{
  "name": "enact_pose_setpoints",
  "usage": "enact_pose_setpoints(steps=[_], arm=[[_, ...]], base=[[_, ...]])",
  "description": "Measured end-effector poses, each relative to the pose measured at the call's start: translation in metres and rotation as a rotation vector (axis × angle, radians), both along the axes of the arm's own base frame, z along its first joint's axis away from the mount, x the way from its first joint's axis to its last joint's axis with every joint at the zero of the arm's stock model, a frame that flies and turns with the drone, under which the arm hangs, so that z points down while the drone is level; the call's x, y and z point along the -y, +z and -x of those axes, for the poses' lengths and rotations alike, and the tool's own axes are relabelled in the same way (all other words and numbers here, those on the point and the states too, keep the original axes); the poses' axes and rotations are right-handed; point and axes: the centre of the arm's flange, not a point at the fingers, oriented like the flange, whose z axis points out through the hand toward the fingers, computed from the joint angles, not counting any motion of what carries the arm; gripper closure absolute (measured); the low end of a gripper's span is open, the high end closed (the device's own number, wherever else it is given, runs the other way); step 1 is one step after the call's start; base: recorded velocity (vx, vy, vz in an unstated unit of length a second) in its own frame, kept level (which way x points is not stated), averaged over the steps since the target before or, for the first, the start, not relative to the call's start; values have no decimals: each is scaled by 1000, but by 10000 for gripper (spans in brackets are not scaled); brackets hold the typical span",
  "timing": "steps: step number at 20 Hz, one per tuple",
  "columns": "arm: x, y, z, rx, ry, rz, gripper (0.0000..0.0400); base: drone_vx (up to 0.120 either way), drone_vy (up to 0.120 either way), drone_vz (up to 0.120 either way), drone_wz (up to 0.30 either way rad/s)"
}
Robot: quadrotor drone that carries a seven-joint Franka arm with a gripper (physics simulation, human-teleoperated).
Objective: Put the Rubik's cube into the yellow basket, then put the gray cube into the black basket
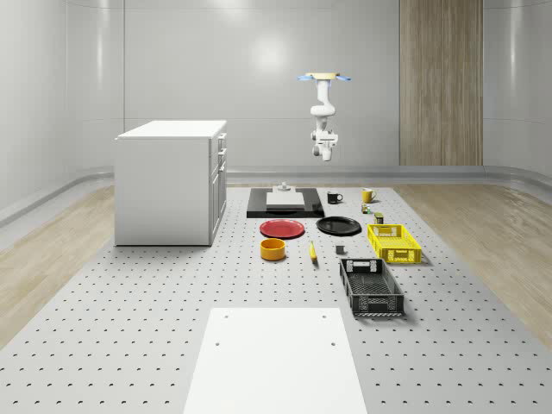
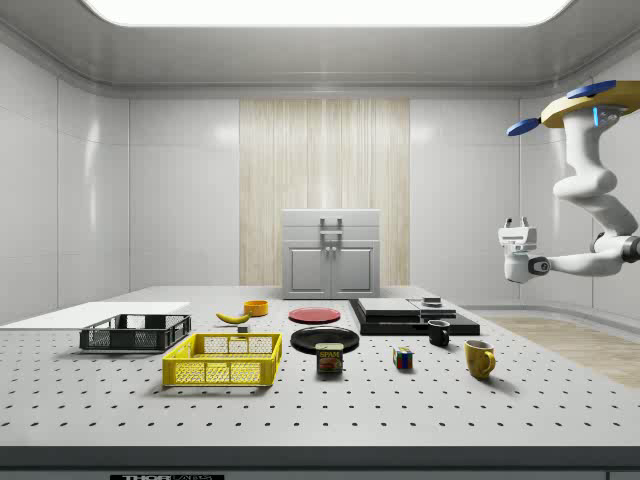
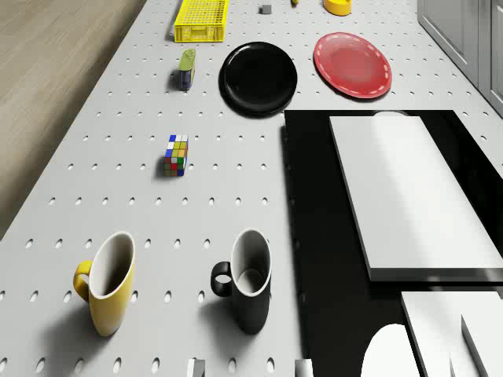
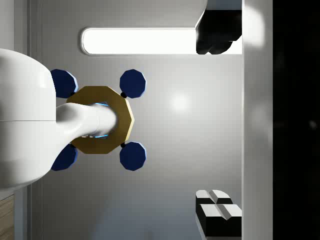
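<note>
The Rubik's cube (image 1: 366,208) (image 2: 403,358) (image 3: 176,155) lies on the table between the mugs and a tin. The yellow basket (image 1: 394,242) (image 2: 220,372) (image 3: 201,20) stands beyond the tin, with the black basket (image 1: 371,287) (image 2: 135,333) further along. A small gray cube (image 1: 340,250) (image 3: 266,9) sits beside the yellow basket. The drone (image 1: 323,78) (image 2: 590,100) (image 4: 100,120) hovers high above the table's far end, near the mugs. My gripper (image 1: 327,132) (image 2: 518,222) (image 4: 218,120) hangs well above the table, pointing upward, open and empty.
A yellow mug (image 3: 106,283) and a black mug (image 3: 247,279) stand below the drone. A black slab (image 3: 314,259) carries white blocks. A black plate (image 3: 258,77), red plate (image 3: 354,64), tin (image 3: 186,68), orange bowl (image 1: 273,249), banana (image 1: 312,252) and white cabinet (image 1: 172,181) are also there.
</note>
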Motion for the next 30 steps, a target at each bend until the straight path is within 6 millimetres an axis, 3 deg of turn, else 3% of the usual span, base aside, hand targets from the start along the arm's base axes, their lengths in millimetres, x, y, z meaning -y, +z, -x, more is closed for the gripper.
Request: enact_pose_setpoints(steps=[8, 13, 30], arm=[[0, 56, 3, 6, 0, 0, 0], [0, 78, 1, 10, 0, 0, 0], [0, 93, 1, 23, 0, 1, 0]], base=[[0, 0, 0, 0], [0, 0, 0, 0], [0, 0, 0, 0]])
